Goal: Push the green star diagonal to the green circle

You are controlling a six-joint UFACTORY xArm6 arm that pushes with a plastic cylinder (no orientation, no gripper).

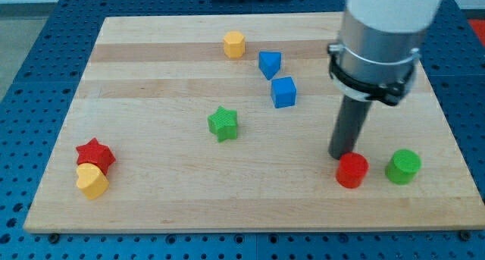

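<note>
green star (223, 123) flat, no long axis, green circle (403, 167) far right, no pincer visible

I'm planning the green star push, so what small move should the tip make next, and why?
Probably slide my tip toward the view's left, round to the far side of the green star. The tip now sits just behind the red cylinder, beside the green circle, so the star lies well left of both.
</note>
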